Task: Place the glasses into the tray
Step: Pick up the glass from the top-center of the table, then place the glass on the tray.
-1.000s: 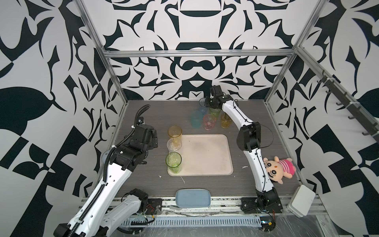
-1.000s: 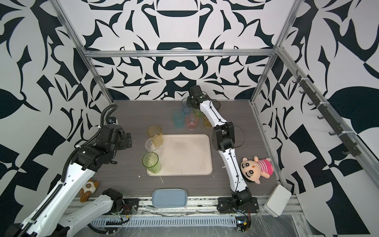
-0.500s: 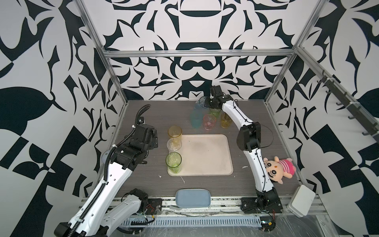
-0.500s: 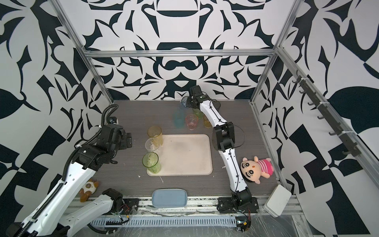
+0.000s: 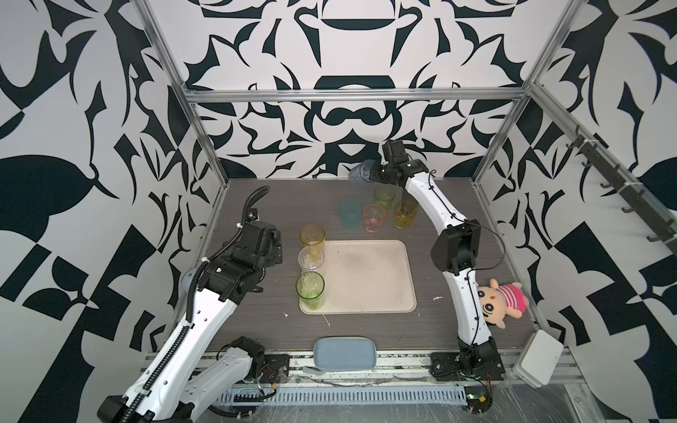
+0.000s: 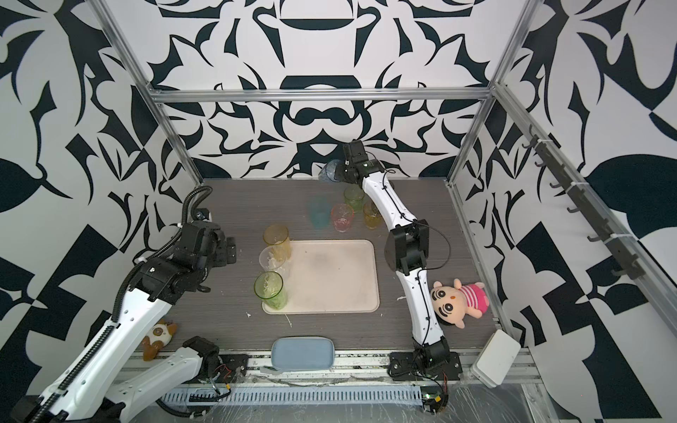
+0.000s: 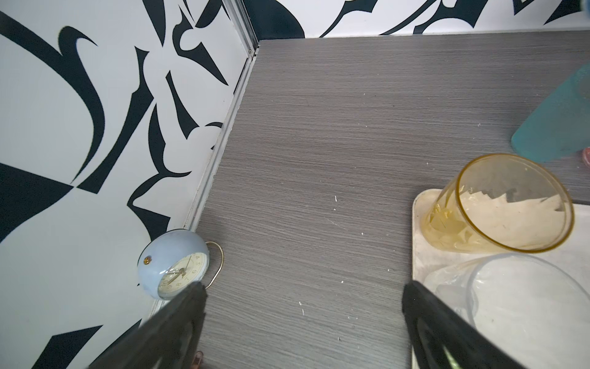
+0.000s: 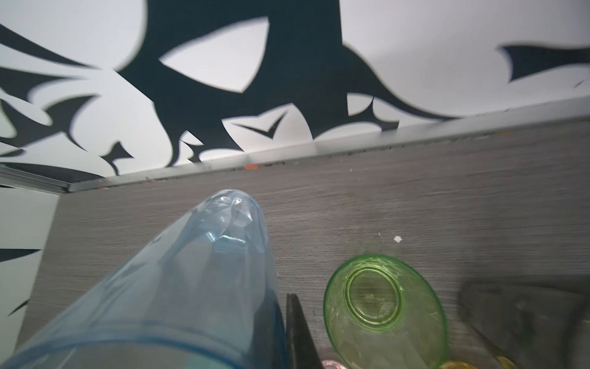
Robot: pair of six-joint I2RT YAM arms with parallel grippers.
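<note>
My right gripper is at the back wall, shut on the rim wall of a blue glass, which it holds tilted. In the right wrist view one finger lies outside the blue glass, and the other shows dark through its wall. Teal, pink, short green and amber glasses stand behind the tray. Yellow, colourless and green glasses stand along the tray's left edge. My left gripper is open and empty, left of them.
A blue-grey pad lies at the front edge. A plush doll and a white box sit front right. A blue alarm clock leans on the left wall. A small toy lies under my left arm.
My right gripper has shut on the blue glass and raised it slightly at the back wall. The left arm has hardly moved.
</note>
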